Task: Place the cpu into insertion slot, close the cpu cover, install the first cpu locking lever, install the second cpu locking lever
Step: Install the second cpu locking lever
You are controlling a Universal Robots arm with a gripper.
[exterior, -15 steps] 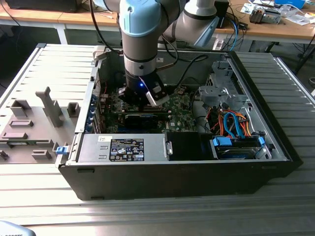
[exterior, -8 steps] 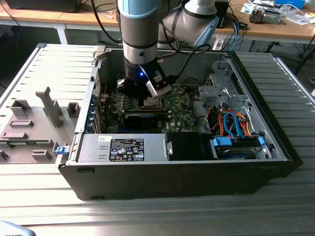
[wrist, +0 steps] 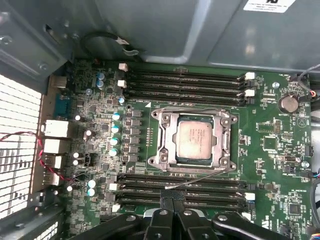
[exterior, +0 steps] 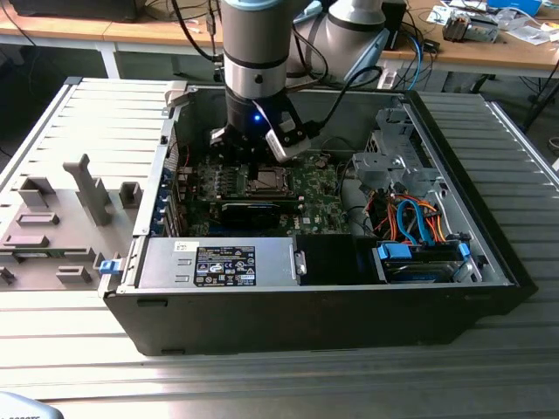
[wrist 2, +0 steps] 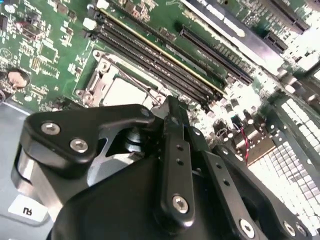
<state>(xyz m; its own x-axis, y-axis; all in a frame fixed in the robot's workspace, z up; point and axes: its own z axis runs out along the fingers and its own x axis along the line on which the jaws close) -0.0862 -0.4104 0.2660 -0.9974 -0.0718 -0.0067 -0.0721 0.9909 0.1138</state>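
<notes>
The cpu (wrist: 196,141), a small square chip with a silvery top, lies flat in the insertion slot (wrist: 159,161) on the green motherboard (wrist: 270,150). The cpu cover (wrist: 197,117), a thin metal frame, lies down around the chip. A thin wire locking lever (wrist: 196,180) slants along one side of the socket. My gripper (wrist: 174,200) hangs just beside that side, fingers pressed together and holding the lever. In the second wrist view the gripper (wrist 2: 170,102) reaches to the socket's edge, with the cpu (wrist 2: 120,92) behind it. In the exterior view the gripper (exterior: 253,148) hovers over the socket (exterior: 262,182).
Long black memory slots (wrist: 185,80) flank the socket on two sides. The open case (exterior: 489,262) walls the board in, with a power supply (exterior: 218,262) at the front and a drive bay with blue and orange cables (exterior: 419,223) at the exterior view's right. A grey fixture tray (exterior: 61,218) lies outside at the left.
</notes>
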